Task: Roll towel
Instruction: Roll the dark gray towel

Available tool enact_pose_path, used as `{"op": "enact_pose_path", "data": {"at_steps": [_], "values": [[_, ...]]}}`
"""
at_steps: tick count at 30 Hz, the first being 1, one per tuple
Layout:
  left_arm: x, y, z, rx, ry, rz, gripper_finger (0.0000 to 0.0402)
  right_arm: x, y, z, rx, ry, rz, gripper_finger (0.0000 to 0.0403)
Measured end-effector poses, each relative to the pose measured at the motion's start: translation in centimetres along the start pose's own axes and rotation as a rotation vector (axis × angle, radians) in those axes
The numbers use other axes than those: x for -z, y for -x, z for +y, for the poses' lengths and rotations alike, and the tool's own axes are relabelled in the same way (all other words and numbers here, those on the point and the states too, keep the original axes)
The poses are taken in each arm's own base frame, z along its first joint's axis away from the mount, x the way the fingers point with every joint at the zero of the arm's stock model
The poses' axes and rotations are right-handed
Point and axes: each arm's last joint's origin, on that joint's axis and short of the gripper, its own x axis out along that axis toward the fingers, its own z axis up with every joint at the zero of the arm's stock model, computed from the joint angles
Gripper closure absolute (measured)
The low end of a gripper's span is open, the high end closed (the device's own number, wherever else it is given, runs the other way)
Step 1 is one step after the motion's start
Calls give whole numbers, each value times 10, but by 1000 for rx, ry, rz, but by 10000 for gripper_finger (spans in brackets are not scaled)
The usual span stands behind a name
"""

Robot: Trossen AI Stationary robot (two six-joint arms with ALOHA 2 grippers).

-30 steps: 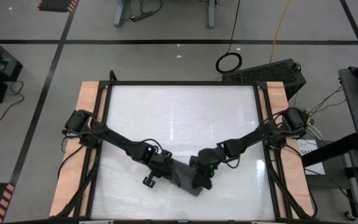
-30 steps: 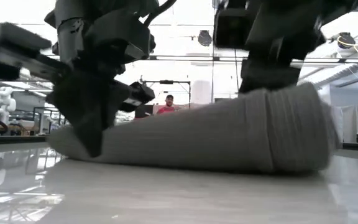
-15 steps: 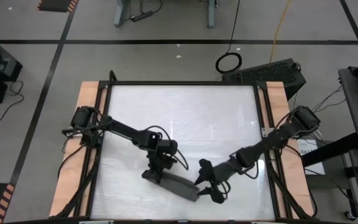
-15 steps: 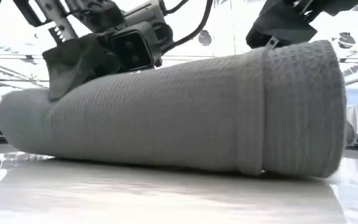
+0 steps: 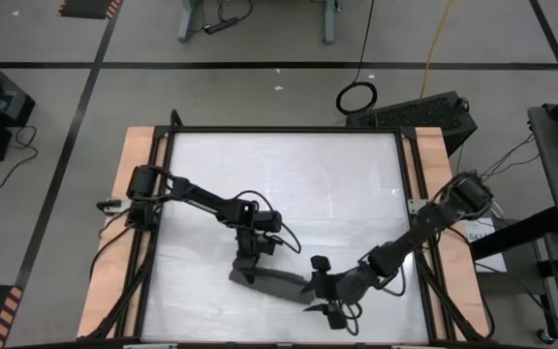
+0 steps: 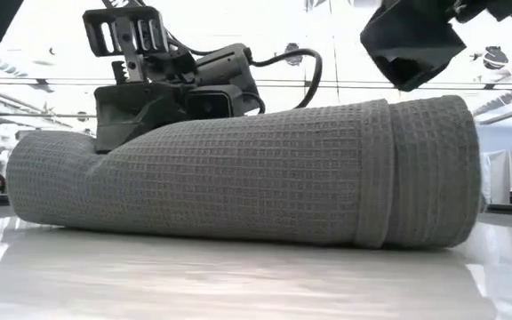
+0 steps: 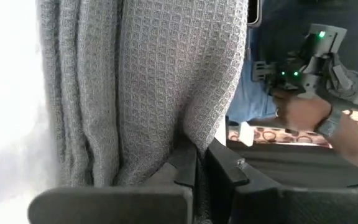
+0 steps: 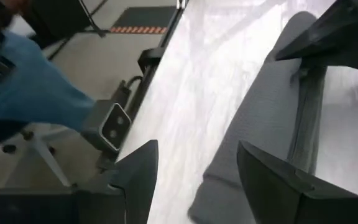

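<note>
The dark grey towel [image 5: 274, 284] lies rolled into a long roll on the white table near its near edge, running left to right; it fills the low view [image 6: 238, 187]. My left gripper [image 5: 243, 269] is at the roll's left end, its fingers nearly together on the cloth [image 7: 202, 171]. My right gripper [image 5: 325, 289] is open at the roll's right end [image 8: 229, 186], its fingers standing on either side of that end without touching it. In the low view it hangs above the roll [image 6: 412, 44]. My left gripper holds the towel near the roll's left end, at a fold of the outer cloth [image 7: 182, 127] that runs down between its two fingers. It comes from above and from the far side, slanting down. The roll lies on the table, dented under the gripper [image 6: 96, 153].
The table's black frame rail [image 8: 151, 62] runs along the near edge close to the roll. A person's hand with a device [image 7: 303, 106] and blue cloth [image 8: 30, 93] show beyond the table. Bare white table [image 5: 289, 184] lies on the far side of the arms.
The towel is still a long roll and has stayed near the table's near edge. Only my right gripper has gone toward the near edge. My right gripper has come off the towel and stands above its right end.
</note>
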Motion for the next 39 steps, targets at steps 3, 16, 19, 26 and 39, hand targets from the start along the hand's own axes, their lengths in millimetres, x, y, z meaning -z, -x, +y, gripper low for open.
{"op": "enact_pose_path", "data": {"at_steps": [3, 16, 19, 26, 39], "values": [[-2, 2, 1, 30, 9, -10, 386, 2, -14, -1, 18, 40, 25, 195], [-7, 18, 8, 110, 89, -46, 386, 13, -38, -23, 161, 90, 148, 195], [-7, 21, 10, 125, 94, -49, 386, 15, -37, -29, 190, 61, 185, 195], [-8, 27, 13, 135, 85, -68, 355, 20, -37, -43, 235, -33, 206, 195], [-14, 65, -25, 15, -147, -218, 260, 32, -36, -54, 249, -181, 231, 195]]}}
